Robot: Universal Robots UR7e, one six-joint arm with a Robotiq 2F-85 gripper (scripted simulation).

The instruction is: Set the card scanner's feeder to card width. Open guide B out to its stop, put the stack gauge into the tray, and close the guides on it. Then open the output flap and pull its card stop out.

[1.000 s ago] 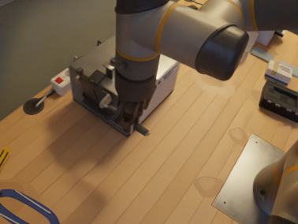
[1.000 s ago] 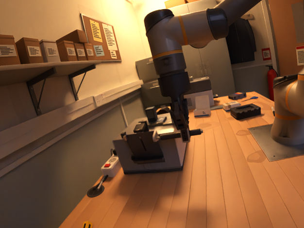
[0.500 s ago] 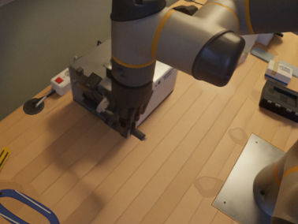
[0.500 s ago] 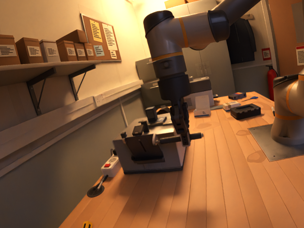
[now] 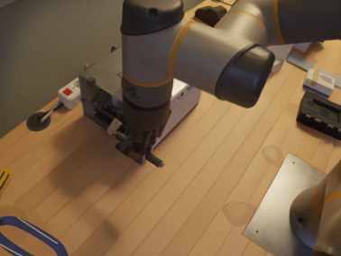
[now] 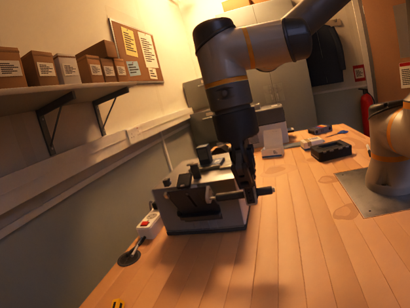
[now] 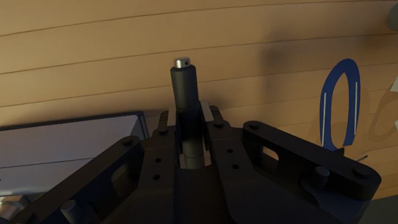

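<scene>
A dark round bar handle [image 6: 243,194] [image 7: 184,86] [image 5: 152,158] with a silver end is held in my closed gripper [image 6: 250,195] [image 7: 188,111] [image 5: 143,151]. The bar sticks out sideways from the front of the card scanner [image 6: 202,195] [image 5: 135,97], over the table. It joins a dark flap [image 6: 195,202] that hangs open on the scanner's front face. On the scanner's top stand dark guide blocks [image 6: 203,154]. I cannot tell whether the stack gauge is in the tray.
A black tray [image 6: 331,150] [image 5: 321,112] and small boxes [image 6: 311,142] lie at the far right of the table. A power strip [image 6: 149,225] [image 5: 70,93] sits left of the scanner. A blue loop [image 5: 27,234] [image 7: 339,103] lies at the near corner. The arm's base plate [image 5: 284,207] is on the right.
</scene>
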